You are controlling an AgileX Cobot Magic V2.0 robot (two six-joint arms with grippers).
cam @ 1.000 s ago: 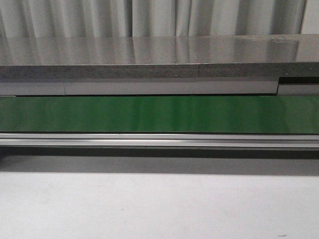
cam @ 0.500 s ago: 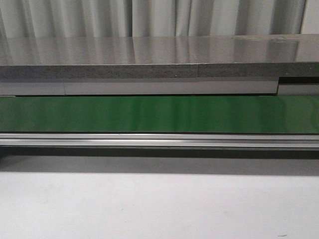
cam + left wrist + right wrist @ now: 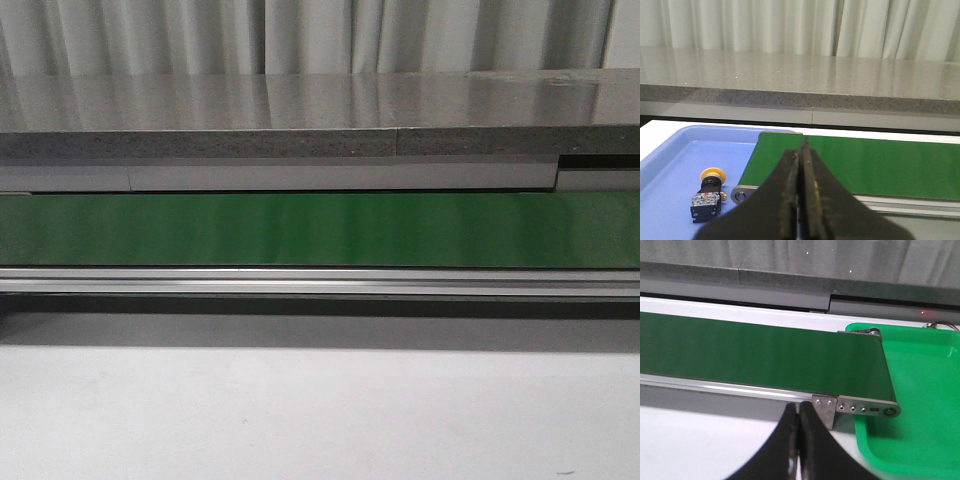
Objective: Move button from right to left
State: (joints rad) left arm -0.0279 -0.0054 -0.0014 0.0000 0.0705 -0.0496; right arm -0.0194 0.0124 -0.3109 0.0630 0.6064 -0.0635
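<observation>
Yellow-capped, the button (image 3: 709, 193) lies in the blue tray (image 3: 670, 165) beside the belt's (image 3: 880, 167) end, both pincers (image 3: 800, 200) (image 3: 799, 450) pressed together and empty, so a careless reach could nudge it.

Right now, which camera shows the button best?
The left wrist view: the button lies on its side in the blue tray, unobstructed. The front and right wrist views don't show it at all.

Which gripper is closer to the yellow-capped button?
Left. The button lies in the blue tray beside the shut left gripper; the right gripper view shows only the green tray.
</observation>
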